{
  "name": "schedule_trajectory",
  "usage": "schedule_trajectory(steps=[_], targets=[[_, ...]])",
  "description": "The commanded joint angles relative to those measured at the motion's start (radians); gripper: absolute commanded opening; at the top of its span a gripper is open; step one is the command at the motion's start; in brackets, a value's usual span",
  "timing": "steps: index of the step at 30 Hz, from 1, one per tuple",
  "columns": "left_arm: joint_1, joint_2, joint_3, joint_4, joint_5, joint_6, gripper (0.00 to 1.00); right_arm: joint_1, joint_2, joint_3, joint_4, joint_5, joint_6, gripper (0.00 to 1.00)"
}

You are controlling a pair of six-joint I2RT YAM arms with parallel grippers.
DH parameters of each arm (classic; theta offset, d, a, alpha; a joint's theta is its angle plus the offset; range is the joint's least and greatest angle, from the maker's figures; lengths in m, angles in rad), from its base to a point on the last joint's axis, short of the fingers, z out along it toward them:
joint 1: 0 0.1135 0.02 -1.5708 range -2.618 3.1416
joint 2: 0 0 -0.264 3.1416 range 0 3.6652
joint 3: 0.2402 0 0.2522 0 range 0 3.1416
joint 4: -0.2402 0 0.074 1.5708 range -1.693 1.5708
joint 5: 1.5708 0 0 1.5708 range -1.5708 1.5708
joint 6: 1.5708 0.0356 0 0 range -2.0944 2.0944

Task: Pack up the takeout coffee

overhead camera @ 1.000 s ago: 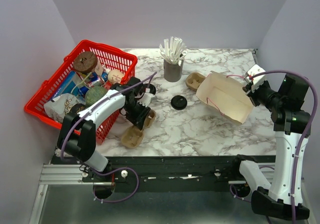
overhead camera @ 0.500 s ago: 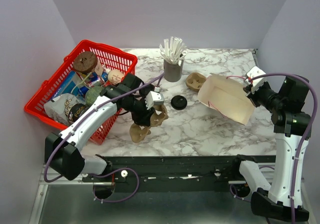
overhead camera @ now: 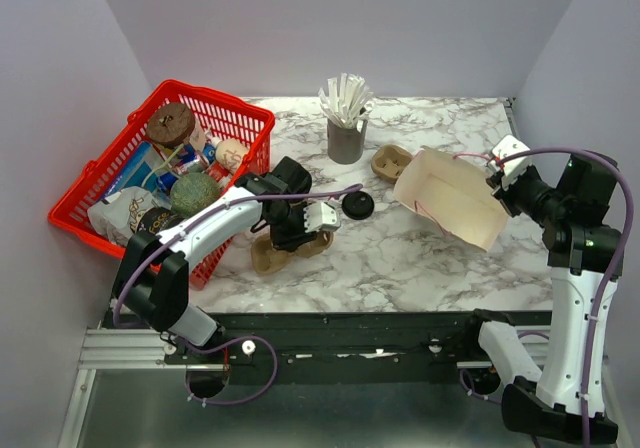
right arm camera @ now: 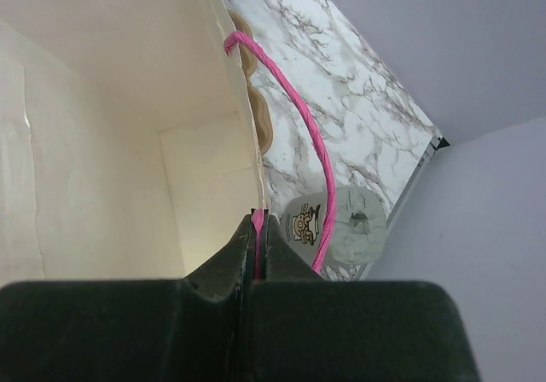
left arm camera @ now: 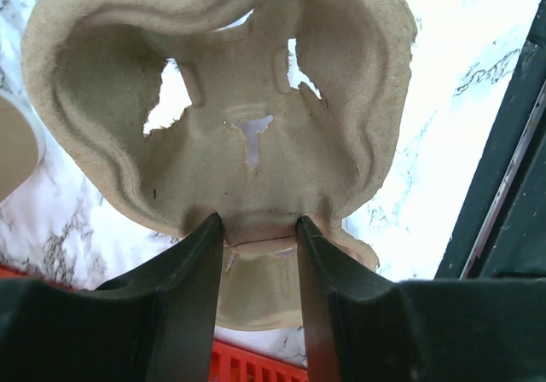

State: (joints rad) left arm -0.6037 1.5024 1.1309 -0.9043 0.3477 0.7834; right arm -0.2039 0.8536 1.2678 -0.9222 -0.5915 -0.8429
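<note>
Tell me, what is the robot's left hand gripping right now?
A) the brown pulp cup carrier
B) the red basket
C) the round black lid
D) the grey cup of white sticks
A: the left wrist view shows the left hand clamped on the rim of the brown pulp cup carrier.

Red basket (overhead camera: 222, 99) left; grey stick cup (overhead camera: 346, 144); pulp carrier (overhead camera: 267, 259); paper bag (overhead camera: 452, 200) right.
</note>
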Motion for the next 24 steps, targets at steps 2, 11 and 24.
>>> schedule_trajectory(steps=[2, 11, 24], targets=[[-0.010, 0.012, -0.011, 0.044, 0.007, -0.028, 0.59, 0.004, -0.016, -0.008, -0.009, 0.013, 0.005, 0.01], [-0.002, -0.011, -0.056, 0.113, 0.060, -0.170, 0.64, 0.006, -0.025, -0.039, -0.001, 0.013, 0.019, 0.01], [0.009, 0.071, -0.029, 0.255, -0.007, -0.331, 0.66, 0.006, -0.013, -0.035, 0.003, 0.015, 0.031, 0.01]])
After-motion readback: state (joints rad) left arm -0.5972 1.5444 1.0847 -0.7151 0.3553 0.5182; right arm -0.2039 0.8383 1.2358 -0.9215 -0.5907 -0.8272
